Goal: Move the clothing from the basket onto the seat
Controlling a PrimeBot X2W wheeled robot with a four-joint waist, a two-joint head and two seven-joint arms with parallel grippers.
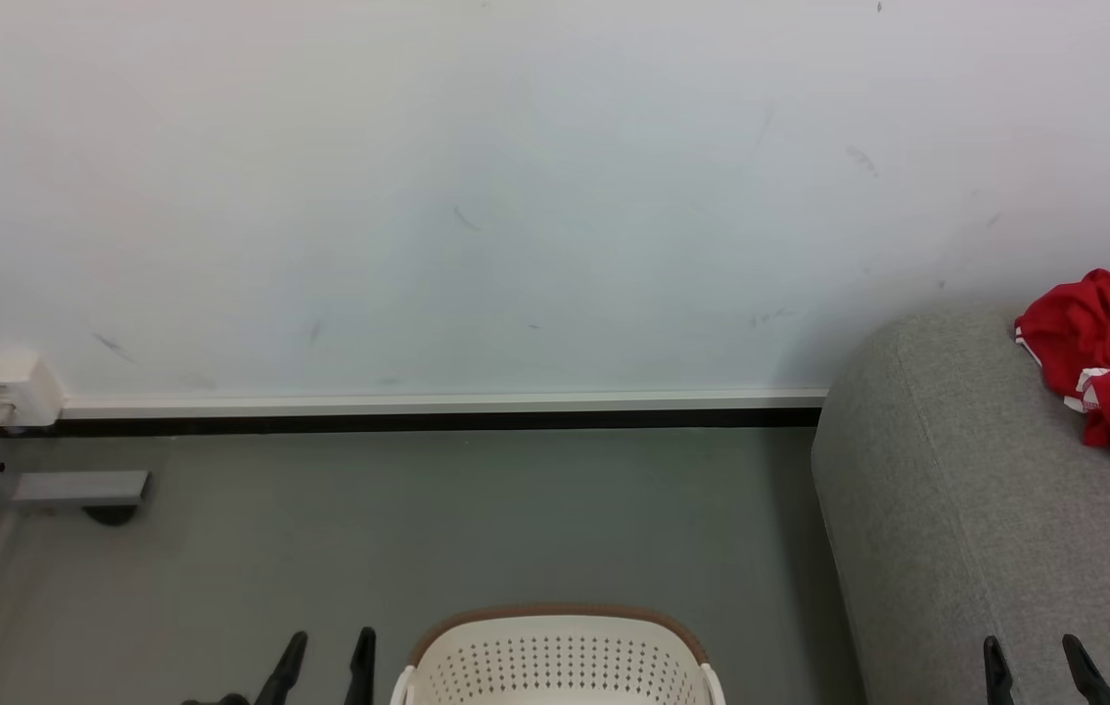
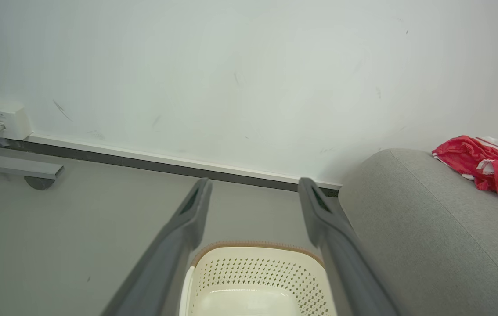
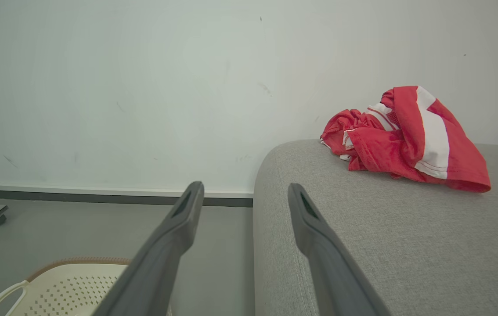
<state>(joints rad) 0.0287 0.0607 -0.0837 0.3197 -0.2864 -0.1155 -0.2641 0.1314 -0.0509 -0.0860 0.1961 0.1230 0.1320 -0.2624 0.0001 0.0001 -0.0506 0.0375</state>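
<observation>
Here the red clothing (image 1: 1108, 367) lies in a crumpled heap on the grey seat (image 1: 947, 548), close to the wall (image 1: 516, 196). The white basket (image 1: 560, 661) stands on the floor (image 1: 418, 519) just beside the seat. The left tool (image 1: 331, 638) has its fingers apart and holds nothing. The right tool (image 1: 1033, 643) also stands apart with nothing in it, above the seat and well apart from the clothing.

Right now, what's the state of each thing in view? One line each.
clothing: crumpled heap on the seat, not held.
basket: upright on the floor beside the seat, visible interior bare.
seat: carrying the clothing near the wall.
left gripper: open, holding nothing.
right gripper: open, holding nothing.
</observation>
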